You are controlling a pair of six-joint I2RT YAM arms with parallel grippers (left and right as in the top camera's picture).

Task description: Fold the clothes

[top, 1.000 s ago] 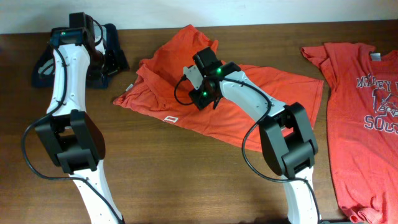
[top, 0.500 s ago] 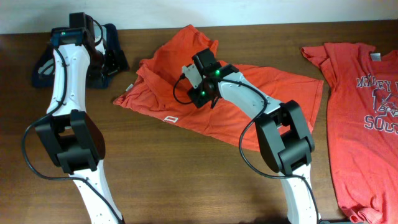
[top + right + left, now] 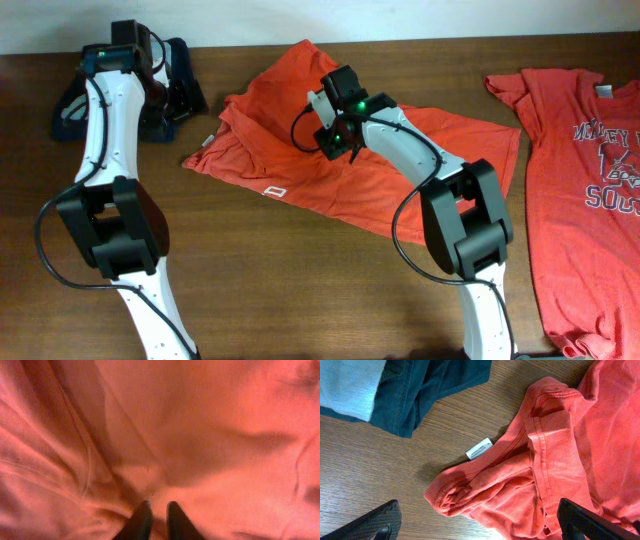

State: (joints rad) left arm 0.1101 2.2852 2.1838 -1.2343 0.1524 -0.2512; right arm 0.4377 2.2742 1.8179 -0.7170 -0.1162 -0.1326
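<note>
A crumpled orange-red T-shirt (image 3: 250,140) lies in the middle of the brown table (image 3: 300,280). My right gripper (image 3: 337,135) sits low over its upper middle. In the right wrist view cloth (image 3: 200,420) fills the frame and the gripper (image 3: 159,505) shows its two dark fingertips a narrow gap apart, with nothing clearly pinched. A second orange-red T-shirt (image 3: 585,190) with white lettering lies flat at the right. My left gripper (image 3: 168,95) hangs at the back left, wide open (image 3: 479,510) above the crumpled shirt's left corner (image 3: 485,495), touching nothing.
A dark blue garment (image 3: 175,80) lies bunched at the back left under the left arm, seen also as dark cloth (image 3: 420,390) in the left wrist view. A small white label (image 3: 479,449) rests on the wood beside the shirt's hem.
The right gripper has moved a little back and to the right over the shirt, and its fingertips have parted slightly. The left arm has not moved.
</note>
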